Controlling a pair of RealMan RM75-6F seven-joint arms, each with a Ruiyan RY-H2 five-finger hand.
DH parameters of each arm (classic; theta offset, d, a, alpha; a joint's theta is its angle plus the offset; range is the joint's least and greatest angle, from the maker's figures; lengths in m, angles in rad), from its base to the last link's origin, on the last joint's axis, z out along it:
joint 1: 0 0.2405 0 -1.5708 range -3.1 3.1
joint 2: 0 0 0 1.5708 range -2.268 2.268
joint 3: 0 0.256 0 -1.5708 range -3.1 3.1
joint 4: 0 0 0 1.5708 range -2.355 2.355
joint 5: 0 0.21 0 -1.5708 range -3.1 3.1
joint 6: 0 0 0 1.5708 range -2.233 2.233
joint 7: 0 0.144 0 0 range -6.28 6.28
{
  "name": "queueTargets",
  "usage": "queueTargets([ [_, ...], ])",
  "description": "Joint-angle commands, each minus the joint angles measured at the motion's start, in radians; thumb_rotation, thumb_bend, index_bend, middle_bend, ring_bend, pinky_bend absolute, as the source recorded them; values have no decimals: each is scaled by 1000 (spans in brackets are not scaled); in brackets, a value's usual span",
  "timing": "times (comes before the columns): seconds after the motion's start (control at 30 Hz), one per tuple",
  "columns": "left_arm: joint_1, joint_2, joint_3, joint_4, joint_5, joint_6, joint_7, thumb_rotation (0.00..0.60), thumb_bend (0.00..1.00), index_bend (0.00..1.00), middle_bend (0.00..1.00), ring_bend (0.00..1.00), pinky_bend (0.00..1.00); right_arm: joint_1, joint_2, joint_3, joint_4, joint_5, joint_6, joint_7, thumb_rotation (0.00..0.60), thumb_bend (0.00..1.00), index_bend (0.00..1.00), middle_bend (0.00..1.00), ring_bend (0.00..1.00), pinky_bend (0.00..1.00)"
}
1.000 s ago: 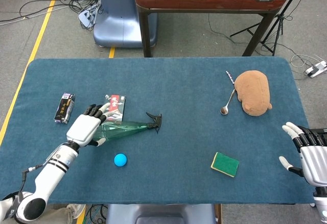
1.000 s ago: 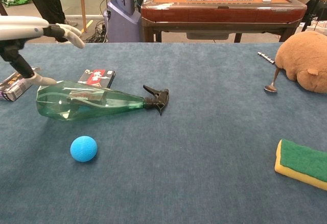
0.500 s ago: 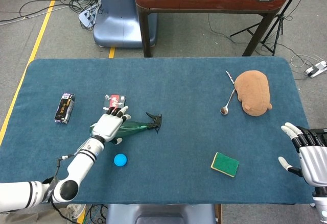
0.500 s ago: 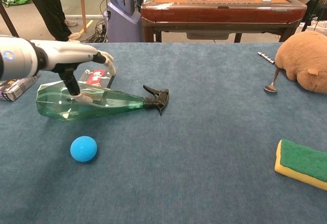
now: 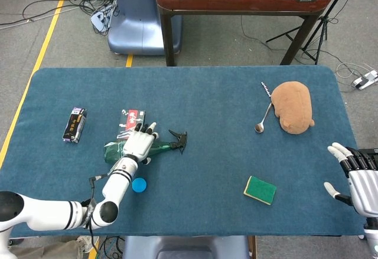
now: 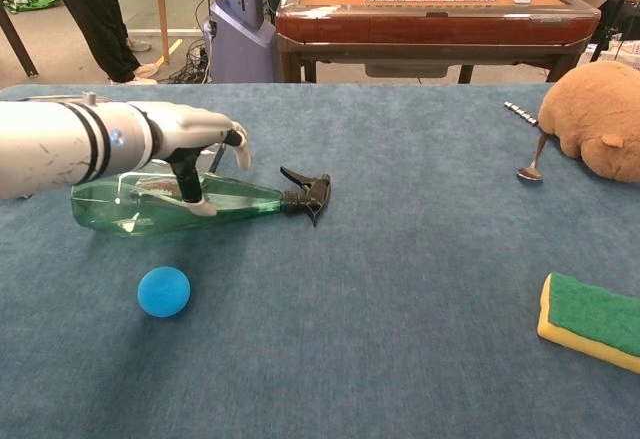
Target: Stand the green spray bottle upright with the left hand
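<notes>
The green spray bottle point(image 5: 111, 151) point(image 6: 124, 208) lies on its side on the blue table point(image 5: 224, 100), its black trigger head point(image 6: 310, 194) pointing right. My left hand point(image 5: 140, 143) point(image 6: 195, 137) hovers over the bottle's middle, fingers spread across the top and the thumb reaching down the near side against the plastic. It does not grip the bottle. My right hand point(image 5: 353, 174) is open at the table's right edge, seen only in the head view, holding nothing.
A blue ball point(image 5: 139, 184) point(image 6: 163, 291) sits just in front of the bottle. Behind the bottle lies a card box point(image 5: 131, 122), and a dark packet point(image 5: 74, 124) further left. A green sponge point(image 6: 595, 319), a spoon point(image 5: 263, 120) and a brown plush toy point(image 5: 292, 107) are on the right.
My left hand has travelled right along the bottle, from its base end to over its middle. The bottle still lies in the same spot. The right hand has barely moved.
</notes>
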Motion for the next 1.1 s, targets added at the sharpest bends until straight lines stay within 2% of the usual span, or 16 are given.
queueTargets([
  [0.03, -24, -28, -4, 33, -45, 11, 23, 600, 256, 246, 0, 0, 0, 0, 1, 0, 0, 1, -1, 1, 600, 193, 189, 177, 124, 175],
  [0.27, -54, -66, -20, 75, -132, 15, 46, 600, 257, 254, 0, 0, 0, 3, 2, 1, 4, 1, -5, 7, 600, 193, 189, 176, 124, 175],
  [0.57, -81, -127, -25, 135, -166, 39, 77, 600, 257, 279, 0, 0, 0, 5, 3, 1, 11, 9, -13, 15, 600, 195, 189, 176, 124, 175],
  [0.73, -81, -161, -16, 174, -133, 55, 79, 600, 257, 364, 0, 0, 0, 4, 3, 2, 12, 11, -12, 17, 600, 195, 189, 177, 124, 175],
  [0.93, -75, -189, -1, 203, -85, 73, 87, 600, 259, 409, 0, 0, 0, 2, 5, 1, 11, 12, -10, 17, 600, 195, 189, 177, 124, 175],
  [1.1, -52, -166, -22, 174, -42, 65, 41, 600, 277, 438, 14, 0, 0, 2, 6, 1, 8, 11, -8, 15, 600, 195, 189, 176, 124, 175],
])
